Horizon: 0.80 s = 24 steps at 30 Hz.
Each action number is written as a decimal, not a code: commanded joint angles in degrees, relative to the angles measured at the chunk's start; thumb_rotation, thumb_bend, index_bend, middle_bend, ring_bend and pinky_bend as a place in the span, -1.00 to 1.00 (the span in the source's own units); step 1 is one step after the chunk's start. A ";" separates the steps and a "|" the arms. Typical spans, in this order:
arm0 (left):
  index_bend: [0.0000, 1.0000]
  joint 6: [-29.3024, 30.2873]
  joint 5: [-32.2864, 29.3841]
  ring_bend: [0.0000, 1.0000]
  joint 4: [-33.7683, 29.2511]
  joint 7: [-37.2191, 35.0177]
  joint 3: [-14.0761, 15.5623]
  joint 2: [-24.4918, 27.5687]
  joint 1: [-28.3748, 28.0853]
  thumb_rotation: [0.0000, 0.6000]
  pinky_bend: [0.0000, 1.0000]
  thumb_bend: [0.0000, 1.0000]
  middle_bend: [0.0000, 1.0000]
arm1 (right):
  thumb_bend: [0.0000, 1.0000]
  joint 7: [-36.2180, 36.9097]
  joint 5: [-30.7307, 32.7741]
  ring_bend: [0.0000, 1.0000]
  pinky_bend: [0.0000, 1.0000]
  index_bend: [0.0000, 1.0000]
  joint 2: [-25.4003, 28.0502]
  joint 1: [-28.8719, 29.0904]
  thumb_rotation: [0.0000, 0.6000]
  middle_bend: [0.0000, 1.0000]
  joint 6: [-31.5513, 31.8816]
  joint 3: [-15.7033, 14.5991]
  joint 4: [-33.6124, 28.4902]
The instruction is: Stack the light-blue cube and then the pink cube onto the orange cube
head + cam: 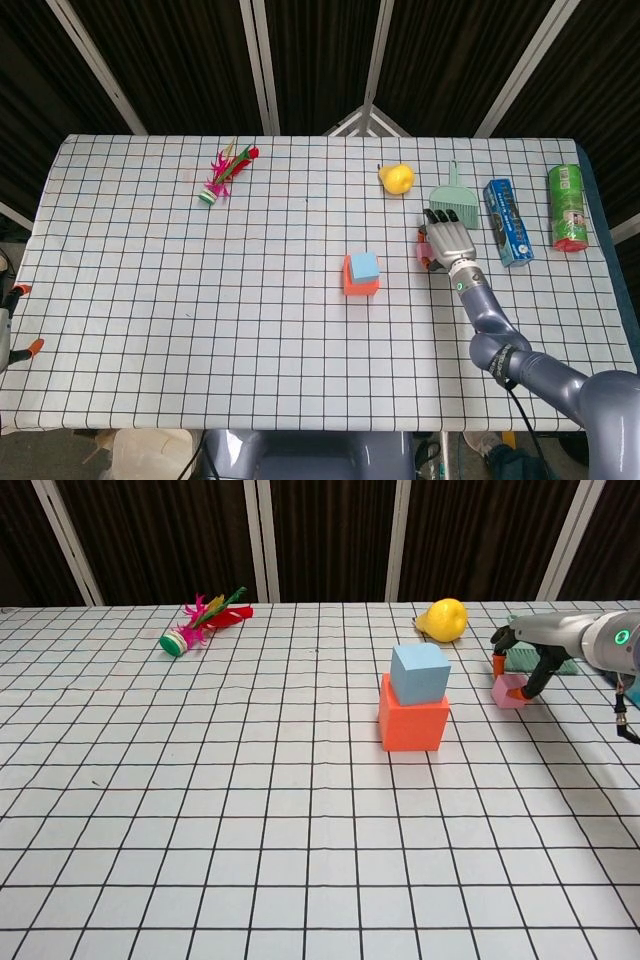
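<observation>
The light-blue cube (365, 265) (420, 672) sits on top of the orange cube (359, 282) (412, 724) near the table's middle. To their right lies the pink cube (508, 693), of which the head view shows only a sliver (423, 250). My right hand (448, 238) (535, 640) arches over the pink cube, gripping it between the thumb and a curled finger. The cube looks slightly tilted at table level. My left hand (12, 320) shows only partly, beyond the table's left edge, with its fingertips apart and nothing in it.
A yellow pear-shaped fruit (443, 619) lies behind the stack. A green dustpan brush (455, 203) lies just behind my right hand; a blue box (507, 221) and a green can (568, 207) lie to its right. A feathered shuttlecock (225, 173) lies at the far left.
</observation>
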 commanded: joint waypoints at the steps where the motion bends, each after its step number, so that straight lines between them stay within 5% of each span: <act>1: -0.57 -0.01 0.03 -1.00 -0.04 -0.01 0.02 -0.01 -0.01 1.00 -0.96 -0.59 -0.97 | -0.14 -0.04 0.07 -0.86 -1.00 -0.07 0.12 -0.03 1.00 -0.85 -0.09 -0.01 -0.11; 13: -0.57 -0.41 0.49 -1.00 -0.16 -1.23 0.06 0.40 -0.13 1.00 -0.96 -0.59 -0.97 | -0.14 -3.62 1.43 -0.86 -1.00 -0.07 5.60 0.57 1.00 -0.85 2.79 0.90 -8.37; 24: -0.57 -0.78 2.55 -1.00 0.03 -5.96 0.47 2.13 0.27 1.00 -0.96 -0.59 -0.97 | -0.14 -14.93 11.03 -0.86 -1.00 -0.07 22.18 1.15 1.00 -0.85 12.25 1.61 -34.28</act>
